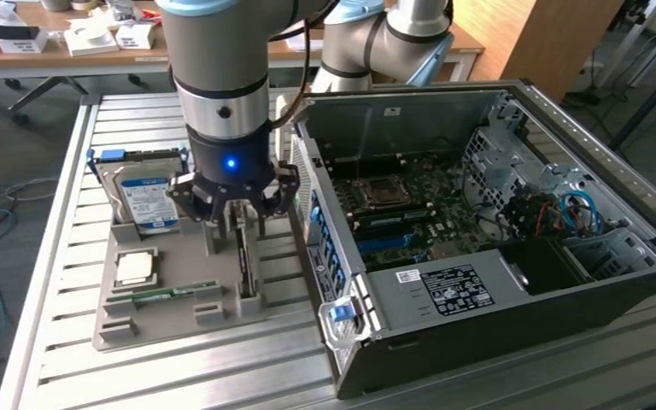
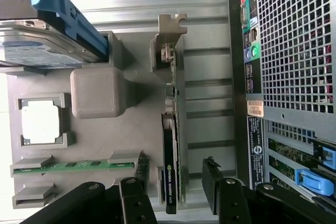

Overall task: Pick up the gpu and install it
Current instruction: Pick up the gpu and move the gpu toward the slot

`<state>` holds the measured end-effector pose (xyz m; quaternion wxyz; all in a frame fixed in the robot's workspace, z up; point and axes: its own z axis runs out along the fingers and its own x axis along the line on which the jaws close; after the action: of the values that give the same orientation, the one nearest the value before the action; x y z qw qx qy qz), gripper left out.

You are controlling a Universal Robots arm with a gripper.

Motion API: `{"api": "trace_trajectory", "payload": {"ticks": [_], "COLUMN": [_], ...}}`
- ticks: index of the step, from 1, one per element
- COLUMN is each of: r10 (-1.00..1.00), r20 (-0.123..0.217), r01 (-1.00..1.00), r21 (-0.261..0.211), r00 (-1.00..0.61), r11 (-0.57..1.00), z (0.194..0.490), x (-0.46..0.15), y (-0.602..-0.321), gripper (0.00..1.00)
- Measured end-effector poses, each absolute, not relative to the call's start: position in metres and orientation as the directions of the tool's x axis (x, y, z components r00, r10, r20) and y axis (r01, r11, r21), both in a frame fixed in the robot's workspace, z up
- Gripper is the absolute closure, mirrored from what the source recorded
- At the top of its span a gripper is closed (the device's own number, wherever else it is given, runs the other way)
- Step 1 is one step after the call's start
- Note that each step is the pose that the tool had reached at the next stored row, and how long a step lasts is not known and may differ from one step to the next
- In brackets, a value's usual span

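We see the gripper [image 1: 237, 229], jaws spread wide, straddling the gpu [image 1: 243, 269], which stands on edge in the grey parts holder [image 1: 151, 323] beside the open computer case [image 1: 477, 346].

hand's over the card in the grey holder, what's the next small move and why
Probably ease the hand straight down a little. Its fingers stand open on either side of the graphics card, which stands on edge in the grey holder, and nothing is gripped yet.
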<state>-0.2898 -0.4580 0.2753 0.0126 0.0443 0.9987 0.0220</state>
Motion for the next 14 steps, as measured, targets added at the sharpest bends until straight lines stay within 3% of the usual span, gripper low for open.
{"api": "trace_trajectory", "payload": {"ticks": [14], "r10": [0.089], "r20": [-0.023], "r01": [0.088], "r21": [0.045], "r00": [-0.996], "r11": [0.995], "z": [0.2656], "x": [-0.2899], "y": [-0.458], "gripper": [0.47]}}
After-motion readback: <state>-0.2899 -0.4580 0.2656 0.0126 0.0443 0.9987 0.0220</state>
